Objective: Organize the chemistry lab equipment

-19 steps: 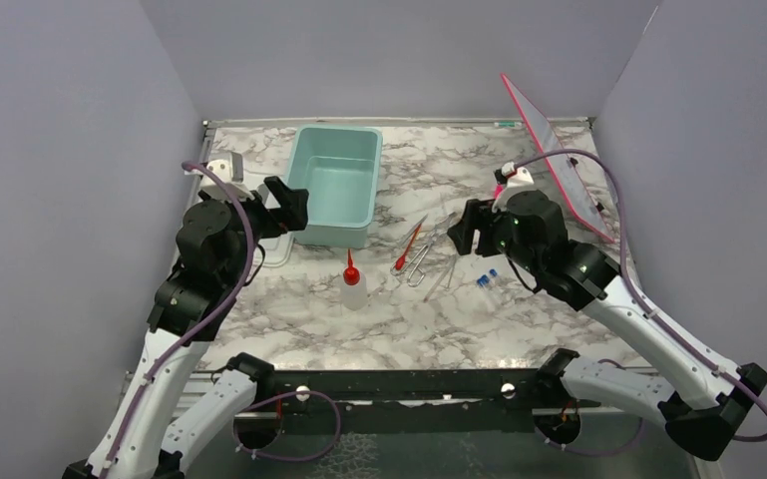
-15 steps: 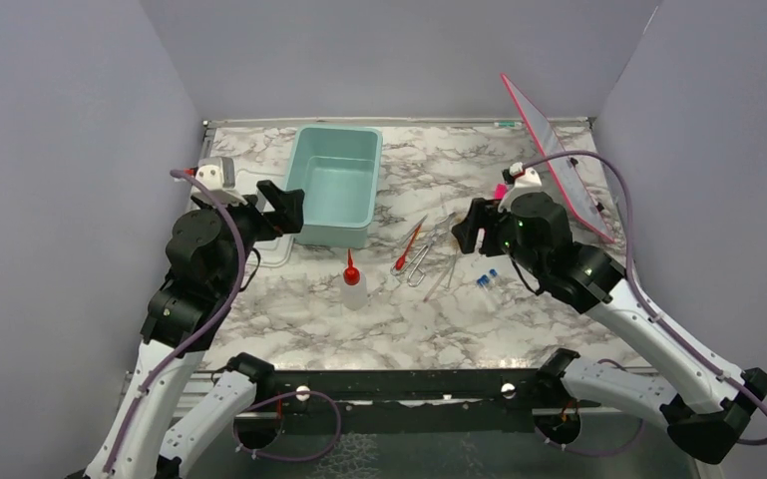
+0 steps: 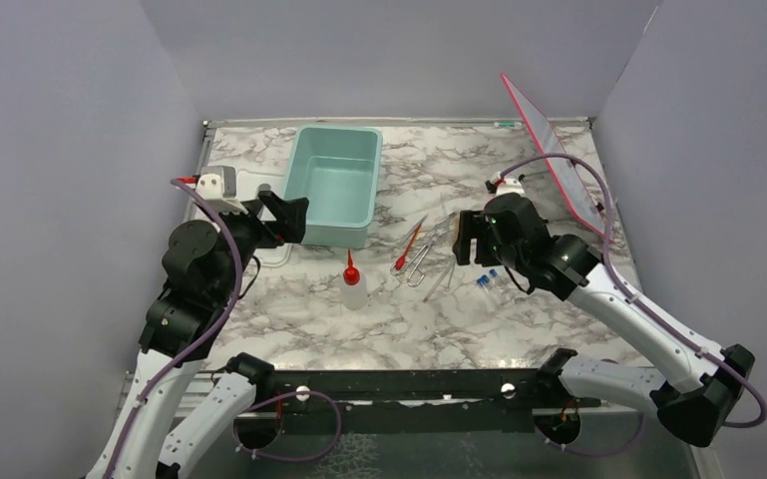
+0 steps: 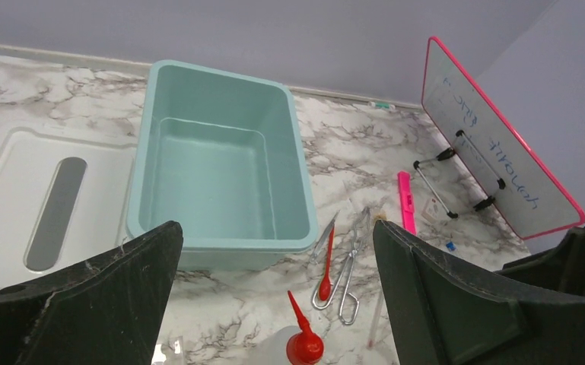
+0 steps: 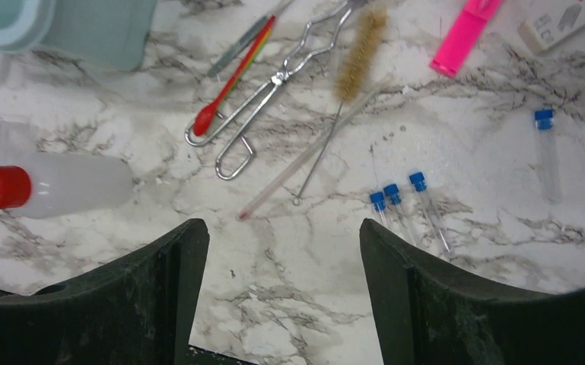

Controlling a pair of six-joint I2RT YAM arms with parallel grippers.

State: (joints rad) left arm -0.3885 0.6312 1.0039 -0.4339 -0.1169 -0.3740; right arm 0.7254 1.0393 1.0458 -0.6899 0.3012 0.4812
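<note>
Both pincers are wide open and empty. The left pincer (image 4: pixel 278 228) faces the teal tub (image 4: pixel 220 95), and the right pincer (image 5: pixel 281 228) hovers over the worktop (image 5: pixel 289 304). The blue-capped vials (image 5: pixel 395 205) lying just beyond it look light, slick and breakable, so I'd pinch one gently across its barrel. The wire tongs (image 5: pixel 278 78) beside the red-tipped dropper (image 5: pixel 207 119) look stiff; I'd take them at the crossing.

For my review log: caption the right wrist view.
Open right tool above tongs, dropper, brush, squeeze bottle and blue-capped vials on marble table.
</note>
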